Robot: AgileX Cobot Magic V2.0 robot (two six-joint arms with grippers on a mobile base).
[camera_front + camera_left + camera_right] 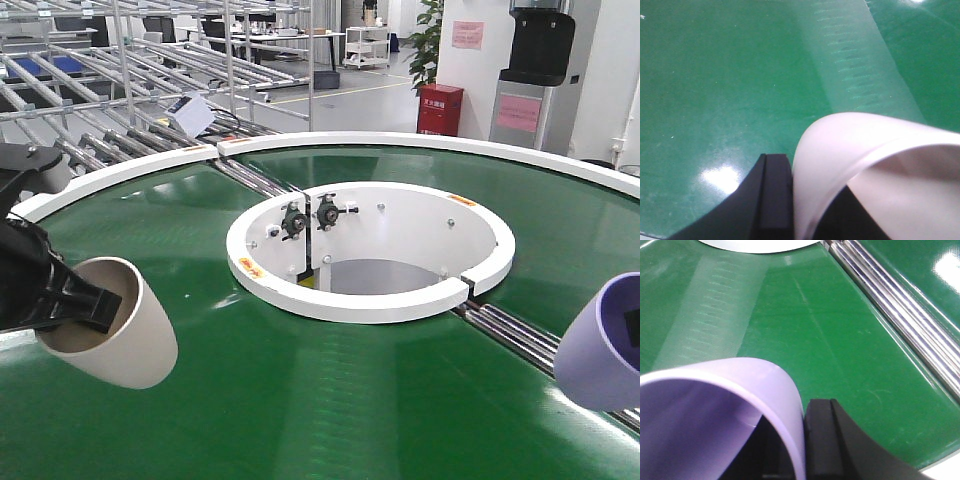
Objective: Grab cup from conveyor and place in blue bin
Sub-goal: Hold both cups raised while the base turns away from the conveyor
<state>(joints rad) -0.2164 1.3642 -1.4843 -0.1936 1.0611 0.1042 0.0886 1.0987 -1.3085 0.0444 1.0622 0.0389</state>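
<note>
**Jaws pinched on two cup rims, no bin in sight**

The jaws of the left gripper (pixel 78 300) are closed on the wall of a cream cup (pixel 120 335), one finger inside the mouth and one outside. The right gripper (pixel 801 450) has a lavender cup (pixel 600 345) the same way. A rim pinch looks sensible here: the thin wall gives narrow jaws something to bite, and the cup body is left free.

Each cup hangs out beyond its jaws, apparently clear of the conveyor (pixel 330 410) beneath. The steel roller seam (pixel 900 305) runs off ahead of the right jaws.

Each cup's long axis lies on a slant rather than upright. The cream cup's mouth faces back at the left jaws and its closed base points down and to the right. The lavender cup mirrors it, base down and to the left.

The blue bin shows in no view. I'd judge the grab done and the carry to come.
</note>
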